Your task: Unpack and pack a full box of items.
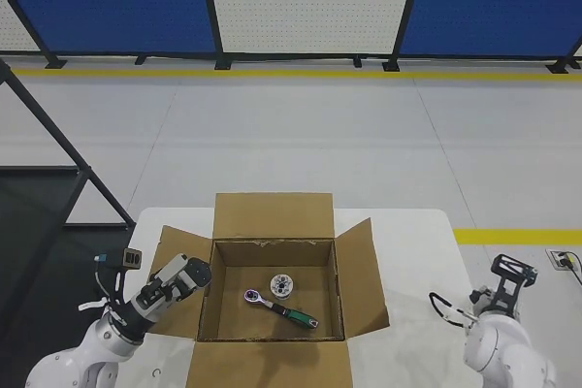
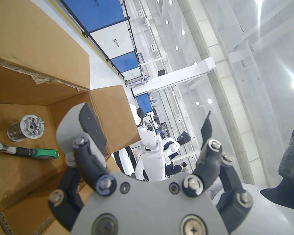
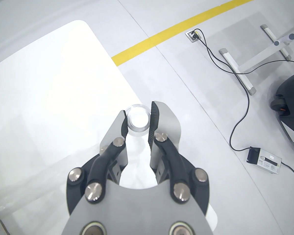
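the brown box (image 1: 272, 213) sits open in the middle of the white table (image 1: 417, 242), with all four flaps folded out.

two things are inside the box, down on its floor. one is a ratchet (image 1: 281, 308) with a green and black handle. it lies flat and slanted, with its shiny head toward the box's left wall. the other is a small round metal part (image 1: 282, 284). it stands just beside the ratchet's head, closer to the box's back wall. the two are near each other, but you cannot tell if they touch.

the left gripper (image 2: 147, 110) is up by the box's left flap, just outside the left wall. its fingers (image 2: 93, 128) are spread wide apart and nothing is between them.

the right gripper (image 3: 138, 113) is well away from the box, out past its right flap, near the edge of the table. its two fingers are squeezed onto a little clear cup (image 3: 137, 121), one pad on each side. the cup is round and looks white inside. you cannot tell if the cup rests on the table or is held up off it.

on the floor past the table, on the box's right side, runs a yellow line (image 3: 198, 17) and a black cord (image 3: 242, 113).
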Available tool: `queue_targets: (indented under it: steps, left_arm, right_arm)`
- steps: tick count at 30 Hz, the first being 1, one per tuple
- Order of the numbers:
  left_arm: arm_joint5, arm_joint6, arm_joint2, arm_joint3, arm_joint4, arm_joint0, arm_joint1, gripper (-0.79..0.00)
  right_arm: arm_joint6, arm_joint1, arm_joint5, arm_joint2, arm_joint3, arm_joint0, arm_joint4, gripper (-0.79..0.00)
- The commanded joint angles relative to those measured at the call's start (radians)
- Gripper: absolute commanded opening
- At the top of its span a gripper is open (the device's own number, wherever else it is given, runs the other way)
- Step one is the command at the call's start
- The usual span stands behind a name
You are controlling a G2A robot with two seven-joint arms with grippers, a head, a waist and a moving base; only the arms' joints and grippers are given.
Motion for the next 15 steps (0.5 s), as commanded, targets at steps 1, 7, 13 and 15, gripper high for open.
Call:
queue_targets:
  steps: [1, 7, 13, 15]
  left_arm:
    - [0.0, 0.0, 0.0, 0.0, 0.0, 0.0, 0.0, 0.0]
    - [0.0, 0.0, 0.0, 0.0, 0.0, 0.0, 0.0, 0.0]
    - [0.0, 0.0, 0.0, 0.0, 0.0, 0.0, 0.0, 0.0]
    - [0.0, 0.0, 0.0, 0.0, 0.0, 0.0, 0.0, 0.0]
  right_arm:
    - [-0.009, 0.001, -0.024, 0.015, -0.026, -0.03, 0.023, -0.785]
    - [-0.02, 0.003, -0.057, 0.028, -0.075, -0.101, 0.043, -0.785]
    - [-0.025, 0.003, -0.069, 0.029, -0.086, -0.133, 0.044, -0.785]
    - [-0.03, 0.004, -0.078, 0.023, -0.084, -0.137, 0.038, -0.785]
